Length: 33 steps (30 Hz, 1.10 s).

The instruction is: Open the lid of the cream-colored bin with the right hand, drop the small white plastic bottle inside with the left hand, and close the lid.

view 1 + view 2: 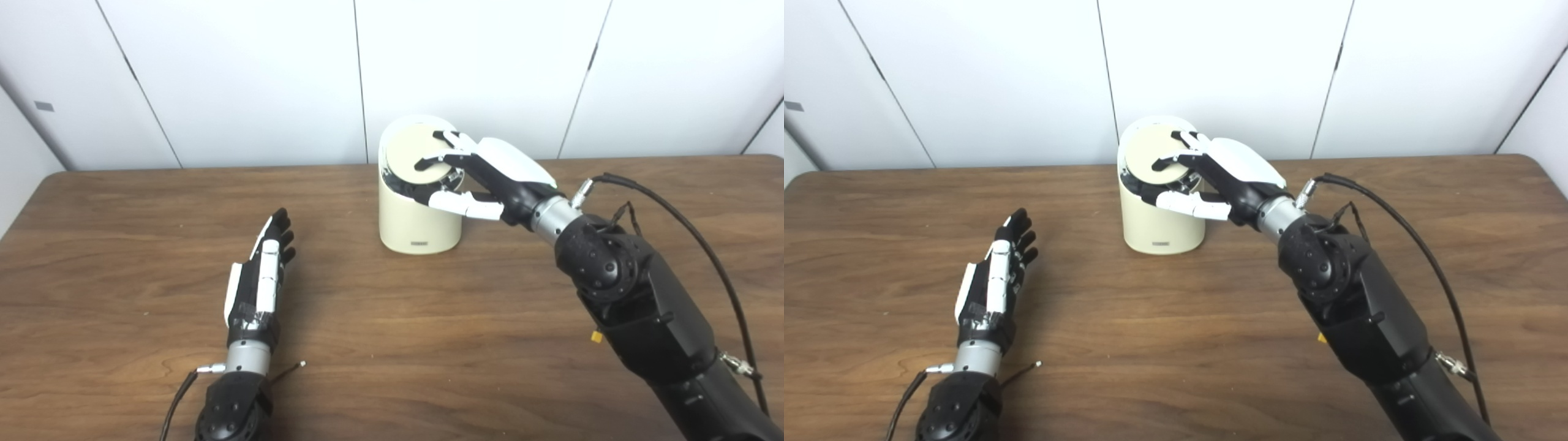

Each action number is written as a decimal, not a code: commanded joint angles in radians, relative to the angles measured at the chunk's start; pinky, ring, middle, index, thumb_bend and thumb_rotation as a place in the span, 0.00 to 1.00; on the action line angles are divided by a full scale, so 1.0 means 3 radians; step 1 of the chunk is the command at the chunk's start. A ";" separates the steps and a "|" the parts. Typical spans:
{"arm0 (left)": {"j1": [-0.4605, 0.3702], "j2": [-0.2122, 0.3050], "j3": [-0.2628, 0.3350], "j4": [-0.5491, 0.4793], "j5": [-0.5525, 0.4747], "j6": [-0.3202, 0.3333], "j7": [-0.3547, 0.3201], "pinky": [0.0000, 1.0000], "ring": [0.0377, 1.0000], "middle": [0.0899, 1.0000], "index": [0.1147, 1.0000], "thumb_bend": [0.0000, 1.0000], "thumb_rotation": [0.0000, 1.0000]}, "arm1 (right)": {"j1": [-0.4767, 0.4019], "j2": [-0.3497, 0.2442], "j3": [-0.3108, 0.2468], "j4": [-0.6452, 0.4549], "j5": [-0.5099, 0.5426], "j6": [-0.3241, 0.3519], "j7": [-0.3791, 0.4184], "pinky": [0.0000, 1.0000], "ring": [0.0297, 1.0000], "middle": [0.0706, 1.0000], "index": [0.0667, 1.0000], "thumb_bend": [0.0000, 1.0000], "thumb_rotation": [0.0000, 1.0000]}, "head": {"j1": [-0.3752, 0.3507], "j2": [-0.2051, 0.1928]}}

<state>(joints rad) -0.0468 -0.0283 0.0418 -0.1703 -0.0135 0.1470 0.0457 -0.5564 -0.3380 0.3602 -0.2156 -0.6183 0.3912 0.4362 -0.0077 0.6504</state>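
The cream-colored bin (pixel 416 226) stands at the middle back of the wooden table (pixel 392 343). Its round lid (pixel 406 152) is tilted toward me, with a dark gap under its front edge. My right hand (pixel 490 174) reaches in from the right. Its fingers (pixel 442 160) lie on top of the lid, and its thumb sits just under the lid's rim, so the hand pinches the lid. My left hand (pixel 260 275) is held above the table to the front left, fingers stretched out and apart, holding nothing. No small white bottle is visible in either view.
White wall panels (pixel 245 73) rise right behind the bin. A black cable (pixel 686 226) loops off my right forearm above the table. Bare wood lies between the left hand and the bin.
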 commanded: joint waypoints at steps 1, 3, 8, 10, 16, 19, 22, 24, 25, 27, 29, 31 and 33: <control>-0.0091 -0.0021 -0.0003 -0.0116 0.0016 -0.0042 0.0027 0.94 0.95 0.96 0.96 0.51 1.00 | -0.0047 -0.0069 0.0000 0.0037 -0.0040 0.0043 0.0088 0.99 1.00 1.00 0.77 0.55 1.00 | -0.0005 0.0005; -0.0096 -0.0029 -0.0002 -0.0109 0.0017 -0.0050 0.0034 0.94 0.95 0.96 0.96 0.51 1.00 | -0.0053 -0.0075 0.0010 0.0064 -0.0049 0.0041 0.0102 0.98 1.00 1.00 0.77 0.55 1.00 | -0.0006 0.0002; -0.0113 -0.0039 0.0000 -0.0086 0.0010 -0.0053 0.0035 0.94 0.95 0.96 0.96 0.53 0.99 | -0.0063 -0.0080 0.0025 0.0127 -0.0033 0.0035 0.0123 0.97 1.00 1.00 0.77 0.56 1.00 | -0.0005 -0.0004; -0.0116 -0.0042 -0.0004 -0.0079 0.0020 -0.0066 0.0038 0.93 0.95 0.96 0.96 0.54 0.99 | -0.0067 -0.0080 0.0029 0.0148 -0.0027 0.0031 0.0124 0.97 1.00 1.00 0.78 0.56 1.00 | -0.0002 -0.0007; -0.0120 -0.0048 -0.0007 -0.0083 0.0031 -0.0056 0.0047 0.93 0.94 0.96 0.95 0.54 1.00 | -0.0086 -0.0071 0.0045 0.0159 -0.0031 0.0088 0.0166 0.99 1.00 1.00 0.79 0.57 1.00 | 0.0001 -0.0004; -0.0119 -0.0056 0.0000 -0.0090 0.0014 -0.0054 0.0051 0.93 0.94 0.96 0.95 0.54 1.00 | -0.0099 -0.0065 0.0054 0.0157 -0.0046 0.0118 0.0190 1.00 1.00 1.00 0.80 0.59 1.00 | 0.0001 -0.0004; -0.0115 -0.0046 -0.0014 -0.0109 0.0039 -0.0035 0.0060 0.93 0.94 0.97 0.96 0.54 1.00 | -0.0109 -0.0063 0.0061 0.0152 -0.0055 0.0133 0.0218 1.00 1.00 1.00 0.79 0.58 1.00 | -0.0001 0.0002; -0.0117 -0.0045 -0.0015 -0.0105 0.0023 -0.0043 0.0064 0.93 0.94 0.96 0.96 0.54 1.00 | -0.0108 -0.0057 0.0056 0.0158 -0.0049 0.0126 0.0222 1.00 1.00 1.00 0.79 0.58 1.00 | -0.0001 0.0002; -0.0117 -0.0044 -0.0014 -0.0101 0.0014 -0.0049 0.0064 0.94 0.94 0.96 0.96 0.54 1.00 | -0.0109 -0.0059 0.0060 0.0160 -0.0048 0.0126 0.0232 1.00 1.00 1.00 0.78 0.58 1.00 | -0.0001 0.0002; -0.0120 -0.0046 -0.0011 -0.0092 0.0011 -0.0058 0.0069 0.94 0.95 0.96 0.96 0.54 1.00 | -0.0109 -0.0062 0.0070 0.0166 -0.0045 0.0134 0.0253 1.00 1.00 1.00 0.78 0.57 1.00 | -0.0001 0.0002; -0.0122 -0.0045 -0.0013 -0.0091 0.0023 -0.0053 0.0077 0.93 0.94 0.96 0.95 0.55 0.99 | -0.0107 -0.0060 0.0078 0.0173 -0.0051 0.0153 0.0271 1.00 1.00 1.00 0.78 0.57 1.00 | -0.0001 0.0002; -0.0122 -0.0044 -0.0016 -0.0093 0.0033 -0.0048 0.0083 0.93 0.94 0.96 0.95 0.55 1.00 | -0.0108 -0.0055 0.0079 0.0171 -0.0067 0.0181 0.0286 1.00 1.00 1.00 0.78 0.59 1.00 | -0.0001 0.0002; -0.0120 -0.0045 -0.0016 -0.0093 0.0032 -0.0049 0.0087 0.93 0.94 0.96 0.95 0.55 1.00 | -0.0101 -0.0043 0.0058 0.0147 -0.0074 0.0177 0.0263 1.00 1.00 1.00 0.78 0.60 1.00 | 0.0003 0.0008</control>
<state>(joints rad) -0.0494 -0.0391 0.0402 -0.1702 -0.0125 0.1475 0.0691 -0.5812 -0.3407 0.3704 -0.1940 -0.6338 0.3982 0.4757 -0.0061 0.6519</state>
